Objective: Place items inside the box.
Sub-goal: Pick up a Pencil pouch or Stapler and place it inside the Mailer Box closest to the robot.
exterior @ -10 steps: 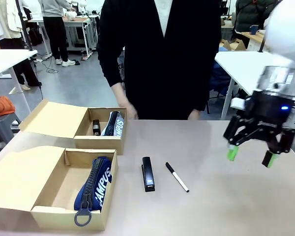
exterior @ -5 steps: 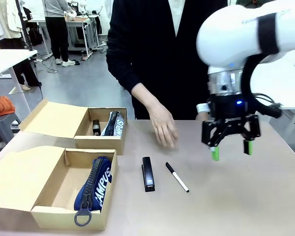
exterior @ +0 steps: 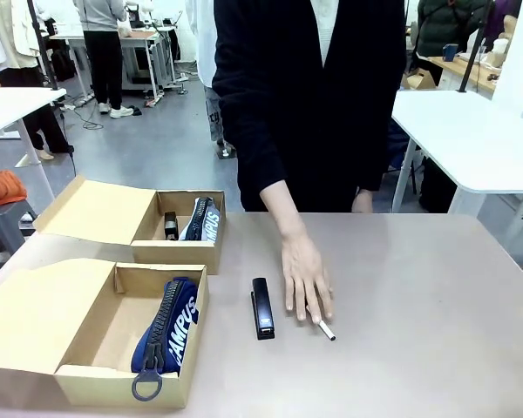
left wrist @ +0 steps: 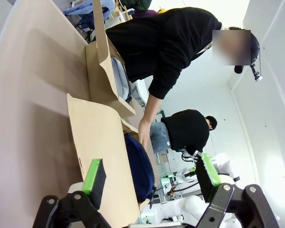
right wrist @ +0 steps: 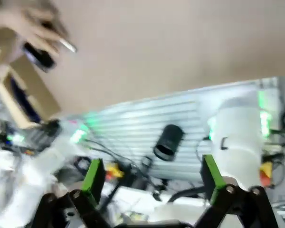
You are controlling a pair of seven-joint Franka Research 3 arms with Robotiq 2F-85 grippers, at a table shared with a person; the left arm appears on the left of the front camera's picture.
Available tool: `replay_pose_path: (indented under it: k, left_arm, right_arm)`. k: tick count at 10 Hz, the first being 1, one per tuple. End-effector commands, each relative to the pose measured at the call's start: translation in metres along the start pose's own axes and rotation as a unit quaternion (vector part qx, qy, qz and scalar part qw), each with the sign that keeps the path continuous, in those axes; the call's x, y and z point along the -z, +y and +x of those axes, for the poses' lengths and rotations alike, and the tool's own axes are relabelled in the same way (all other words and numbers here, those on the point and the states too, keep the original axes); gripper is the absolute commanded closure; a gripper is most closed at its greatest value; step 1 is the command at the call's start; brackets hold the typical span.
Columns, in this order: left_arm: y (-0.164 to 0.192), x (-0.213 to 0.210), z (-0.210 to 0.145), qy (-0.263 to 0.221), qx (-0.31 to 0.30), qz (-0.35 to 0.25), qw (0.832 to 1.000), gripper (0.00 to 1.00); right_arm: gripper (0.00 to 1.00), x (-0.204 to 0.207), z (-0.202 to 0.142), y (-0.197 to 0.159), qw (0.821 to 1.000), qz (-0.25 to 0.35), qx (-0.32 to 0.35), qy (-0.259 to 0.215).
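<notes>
A slim black stapler (exterior: 261, 308) lies on the table in the front view. Beside it is a white marker (exterior: 326, 330), mostly covered by the person's hand (exterior: 305, 274), which rests flat on it. A navy pouch (exterior: 169, 324) lies in the near cardboard box (exterior: 96, 383). The far box (exterior: 176, 253) holds a light grey-blue pouch (exterior: 204, 219) and a black item (exterior: 170, 224). My left gripper (left wrist: 150, 173) is open and empty, looking along the near box's flap (left wrist: 99, 142) toward the pouch (left wrist: 138, 166). My right gripper (right wrist: 152, 173) is open and empty in a blurred view, far from the hand (right wrist: 23, 23) and stapler (right wrist: 38, 54).
The person stands at the far side of the table, leaning over it. Both box lids (exterior: 91, 212) fold out to the left. The right half of the tabletop (exterior: 436, 322) is bare. Other tables and people show in the background.
My right arm swung leftward above the table and then left the front view. The person's hand reached forward and came down on the marker.
</notes>
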State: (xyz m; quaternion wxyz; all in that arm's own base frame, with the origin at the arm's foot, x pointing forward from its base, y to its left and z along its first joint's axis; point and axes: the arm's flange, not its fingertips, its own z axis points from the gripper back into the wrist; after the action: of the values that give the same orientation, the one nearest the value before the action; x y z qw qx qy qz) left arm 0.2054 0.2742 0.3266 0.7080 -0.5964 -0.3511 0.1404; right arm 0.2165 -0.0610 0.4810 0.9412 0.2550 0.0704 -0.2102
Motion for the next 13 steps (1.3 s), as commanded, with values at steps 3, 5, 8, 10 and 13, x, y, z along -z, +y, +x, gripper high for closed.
replay_pose_path:
  k: [3,5,8,10,13]
  left_arm:
    - [-0.002,0.004,-0.002,-0.008,0.011,-0.009,1.0,0.04]
    - [-0.002,0.004,-0.002,-0.008,0.011,-0.009,1.0,0.04]
    - [-0.002,0.004,-0.002,-0.008,0.011,-0.009,1.0,0.04]
    - [-0.002,0.004,-0.002,-0.008,0.011,-0.009,1.0,0.04]
    - [-0.002,0.004,-0.002,-0.008,0.011,-0.009,1.0,0.04]
  right_arm:
    - [0.0,0.0,0.0,0.0,1.0,0.0,0.0,0.0]
    - [0.0,0.0,0.0,0.0,1.0,0.0,0.0,0.0]
    - [0.0,0.0,0.0,0.005,1.0,-0.007,0.01,-0.001]
    - [0.0,0.011,0.006,0.089,0.998,-0.05,0.028,0.035]
    - [0.0,0.058,0.023,0.262,0.991,-0.126,-0.02,0.048]
